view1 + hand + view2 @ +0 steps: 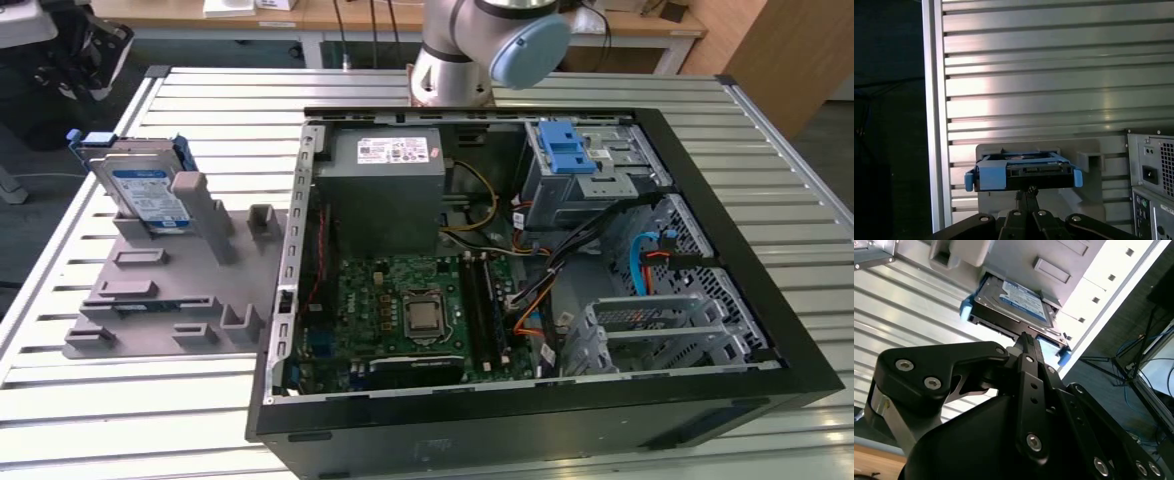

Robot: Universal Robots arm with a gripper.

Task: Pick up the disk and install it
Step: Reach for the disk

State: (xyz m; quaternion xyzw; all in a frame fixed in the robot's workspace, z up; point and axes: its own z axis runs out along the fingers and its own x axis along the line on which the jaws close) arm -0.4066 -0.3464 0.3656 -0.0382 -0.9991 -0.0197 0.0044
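The disk (142, 192) is a silver hard drive with a white-and-blue label and a blue frame. It stands on edge in a slot of the grey holder (160, 290) at the exterior view's left. Both wrist views show it close ahead of me: its label face (1018, 300) in the second, its blue-framed edge (1024, 172) in the first. My gripper (1026, 340) (1030, 190) is shut, its black fingers pressed together into one narrow tip. The tip points at the disk's near edge and holds nothing.
An open black computer case (747, 290) fills the exterior view's middle and right. It holds a grey power supply (387, 180), a motherboard (414, 310) and a silver drive cage with a blue latch (571, 150). The arm's base (461, 50) stands behind the case on the slatted metal table (200, 110).
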